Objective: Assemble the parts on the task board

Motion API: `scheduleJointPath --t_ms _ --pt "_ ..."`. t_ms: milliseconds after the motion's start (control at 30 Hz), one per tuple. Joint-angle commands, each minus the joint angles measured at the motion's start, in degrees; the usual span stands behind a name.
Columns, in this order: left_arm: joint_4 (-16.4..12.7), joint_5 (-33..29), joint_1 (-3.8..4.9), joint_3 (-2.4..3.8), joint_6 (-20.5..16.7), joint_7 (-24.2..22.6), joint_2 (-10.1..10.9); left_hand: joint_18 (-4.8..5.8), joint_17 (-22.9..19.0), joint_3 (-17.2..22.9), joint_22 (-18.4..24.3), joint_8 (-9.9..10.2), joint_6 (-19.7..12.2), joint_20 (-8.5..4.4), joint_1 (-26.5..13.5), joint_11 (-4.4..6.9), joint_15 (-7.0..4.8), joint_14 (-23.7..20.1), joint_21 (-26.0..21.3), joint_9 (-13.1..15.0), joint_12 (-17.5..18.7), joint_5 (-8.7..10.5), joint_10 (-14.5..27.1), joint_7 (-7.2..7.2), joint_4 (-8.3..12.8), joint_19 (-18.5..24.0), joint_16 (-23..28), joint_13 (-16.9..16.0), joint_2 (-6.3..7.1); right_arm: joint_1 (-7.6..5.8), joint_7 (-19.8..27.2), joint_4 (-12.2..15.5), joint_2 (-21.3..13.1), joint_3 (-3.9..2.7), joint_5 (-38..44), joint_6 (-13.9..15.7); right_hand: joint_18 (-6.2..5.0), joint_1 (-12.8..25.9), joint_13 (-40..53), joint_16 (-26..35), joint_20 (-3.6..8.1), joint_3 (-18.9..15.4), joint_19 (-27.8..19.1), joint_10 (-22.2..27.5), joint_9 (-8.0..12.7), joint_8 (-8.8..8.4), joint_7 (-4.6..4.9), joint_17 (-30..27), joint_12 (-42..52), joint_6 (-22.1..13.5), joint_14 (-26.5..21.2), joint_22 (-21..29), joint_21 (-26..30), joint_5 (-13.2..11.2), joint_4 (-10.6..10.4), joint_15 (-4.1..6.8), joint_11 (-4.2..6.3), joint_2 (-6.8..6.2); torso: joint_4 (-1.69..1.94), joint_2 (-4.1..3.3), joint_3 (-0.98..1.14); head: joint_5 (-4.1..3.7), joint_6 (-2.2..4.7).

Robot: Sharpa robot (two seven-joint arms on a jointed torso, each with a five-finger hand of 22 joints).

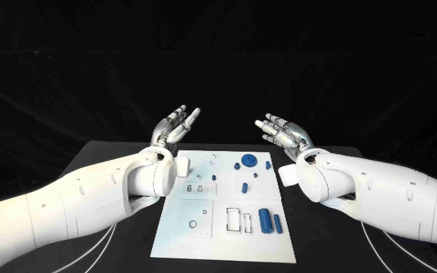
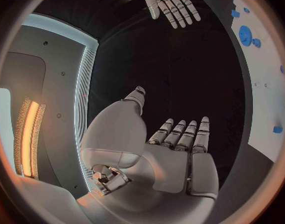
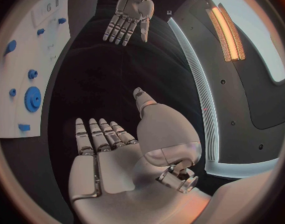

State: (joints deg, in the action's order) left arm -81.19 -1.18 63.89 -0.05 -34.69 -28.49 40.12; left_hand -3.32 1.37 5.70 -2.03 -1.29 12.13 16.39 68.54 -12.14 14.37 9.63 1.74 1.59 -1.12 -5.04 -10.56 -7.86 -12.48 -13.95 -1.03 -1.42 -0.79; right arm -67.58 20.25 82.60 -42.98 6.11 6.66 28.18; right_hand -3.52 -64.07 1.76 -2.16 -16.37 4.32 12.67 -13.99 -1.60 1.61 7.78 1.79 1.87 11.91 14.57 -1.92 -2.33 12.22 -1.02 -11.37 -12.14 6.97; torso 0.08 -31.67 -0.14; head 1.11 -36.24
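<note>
Left hand (image 1: 175, 126): raised above the far end of the table, palm facing inward, fingers spread and extended, holding nothing. Its own wrist camera confirms an empty palm (image 2: 173, 159) with fingers straight and apart.

Right hand (image 1: 283, 131): raised likewise, palm facing inward, fingers apart and lightly fanned, holding nothing. Its wrist camera shows the same bare palm (image 3: 111, 159). The two hands face each other across a gap and are well apart; neither touches the board.

Task board (image 1: 205, 248): white plate lying flat on the black table (image 1: 100, 159), between the two forearms, at 6 o'clock from both hands.

Parts on the board, head view: a blue gear (image 1: 249, 158) near the far edge, at about 1 o'clock from board centre; small blue pieces just beside it, including one at (image 1: 269, 165); a slim blue peg (image 1: 244, 188) near centre; a thick blue cylinder (image 1: 266, 220) and a thinner blue bar (image 1: 278, 224) side by side at about 4 o'clock. All parts are apart from both hands.
</note>
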Motion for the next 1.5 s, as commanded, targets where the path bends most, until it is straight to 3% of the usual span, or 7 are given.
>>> scheduleJointPath --t_ms 33,200,233,367,600,1233,1500 --pt "0.0 -0.1 0.08 0.03 3.5 -0.4 -0.1 -0.89 0.2 0.7 -0.1 -0.5 1.5 0.43 1.2 -1.03 0.36 1.3 0.4 0.2 -0.5 -0.22 -1.3 -7.25 0.2 0.1 -0.5 -0.2 -0.32 -0.71 -5.2 -0.9 0.3 0.47 5.2 -9.6 -2.95 -7.8 1.2 -3.1 -0.36 1.6 10.5 -17.3 -1.3 2.36 6.72 1.3 2.6 13.3 18.0 -1.3 -2.8 0.5 4.2 -0.73 -1.31 -0.43 0.0 -0.01 0.0 0.0 -0.01" --pt "0.0 -0.1 0.08 0.03 3.5 -0.4 -0.1 -1.12 0.6 1.3 -0.4 -2.3 10.9 0.52 3.3 -2.59 0.58 6.4 1.2 1.1 -1.4 -0.17 -9.0 -8.38 2.4 -1.8 -1.1 -0.8 -0.04 -1.17 -6.0 -1.3 0.4 0.84 5.9 -11.0 -5.47 -12.2 2.0 -4.7 -0.33 3.0 21.7 -34.1 -1.9 3.91 5.39 1.9 4.4 26.7 33.1 -2.0 -5.2 0.5 7.3 -0.08 -0.62 -1.58 0.0 -0.01 0.0 0.0 -0.01" --pt "-1.0 0.2 0.36 0.14 7.1 -0.4 2.9 -1.05 0.6 1.3 -0.5 -2.4 12.0 0.5 3.6 -2.52 0.55 6.7 1.4 1.2 -1.4 -0.17 -9.3 -8.31 2.7 -2.3 -1.1 -0.8 0.03 -1.99 -1.3 -1.9 -0.2 0.74 21.5 -3.0 -5.7 -12.4 1.9 -4.7 -0.33 3.1 23.5 -34.8 -2.0 3.97 5.32 1.9 4.4 27.8 33.7 -2.1 -5.6 0.5 7.5 0.07 -0.47 -1.71 -0.3 -0.17 -0.26 -0.61 -0.53" --pt "-1.6 2.2 0.51 0.14 8.7 -0.7 4.1 -1.28 1.5 1.5 -1.4 -4.2 21.4 0.45 6.1 -2.6 -0.3 15.8 3.4 2.0 -2.4 -0.15 -17.5 -8.14 4.9 -8.3 -2.9 -1.4 0.19 -2.45 -1.5 -2.3 -0.5 0.7 27.3 -2.2 -6.99 -13.2 1.9 -4.9 -0.06 3.9 31.1 -39.0 -2.1 3.98 5.04 1.9 4.1 34.5 38.6 -2.7 -7.8 0.3 8.5 1.47 0.86 -2.59 -0.53 -0.56 -0.12 -0.51 -0.46" --pt "-3.2 3.4 1.01 0.14 8.9 -0.5 5.7 -5.5 3.5 1.2 -4.0 -6.3 36.3 0.23 8.3 -0.5 -3.36 37.9 10.1 2.7 -6.0 -0.14 -38.7 -7.17 7.2 -26.5 -8.1 -2.6 -0.12 -3.01 -2.7 -1.9 -1.0 0.63 34.7 -2.2 -7.18 -13.3 1.8 -4.0 1.07 5.4 36.5 -43.0 -2.1 2.57 4.54 2.0 2.3 39.6 44.0 -2.2 -8.3 0.3 9.0 2.76 1.84 -3.82 -0.61 -1.45 0.08 -0.48 -0.28" --pt "-15.9 6.3 3.79 0.13 6.9 1.5 13.2 -7.32 7.6 3.1 -5.5 -6.1 45.4 -3.12 11.4 3.71 -8.89 55.0 16.6 2.4 -5.9 -0.12 -51.6 -3.88 9.8 -39.2 -15.4 -3.0 0.47 -6.92 -17.5 0.4 -1.0 0.19 71.6 -10.3 -7.01 -11.3 4.3 -15.0 11.32 8.6 61.2 -57.4 -3.2 3.91 -0.02 13.1 3.3 50.2 71.6 -7.8 -21.0 1.7 8.6 11.94 8.22 -9.03 0.03 -7.46 0.72 -0.84 1.55" --pt "-19.9 6.5 4.83 0.27 7.2 1.8 15.2 -7.2 7.9 3.0 -5.4 -5.6 45.3 -3.17 10.7 3.51 -8.67 54.5 16.6 2.3 -5.2 -0.07 -51.5 -4.05 9.4 -39.2 -15.3 -2.8 0.86 -8.44 -24.7 1.3 -0.1 0.18 83.2 -13.4 -6.7 -10.0 8.0 -39.4 12.78 9.6 66.4 -54.8 -3.9 3.3 -0.81 34.9 4.6 51.0 72.1 -12.1 -27.4 2.4 6.2 12.73 9.02 -11.19 0.64 -10.24 0.72 -1.43 2.26"
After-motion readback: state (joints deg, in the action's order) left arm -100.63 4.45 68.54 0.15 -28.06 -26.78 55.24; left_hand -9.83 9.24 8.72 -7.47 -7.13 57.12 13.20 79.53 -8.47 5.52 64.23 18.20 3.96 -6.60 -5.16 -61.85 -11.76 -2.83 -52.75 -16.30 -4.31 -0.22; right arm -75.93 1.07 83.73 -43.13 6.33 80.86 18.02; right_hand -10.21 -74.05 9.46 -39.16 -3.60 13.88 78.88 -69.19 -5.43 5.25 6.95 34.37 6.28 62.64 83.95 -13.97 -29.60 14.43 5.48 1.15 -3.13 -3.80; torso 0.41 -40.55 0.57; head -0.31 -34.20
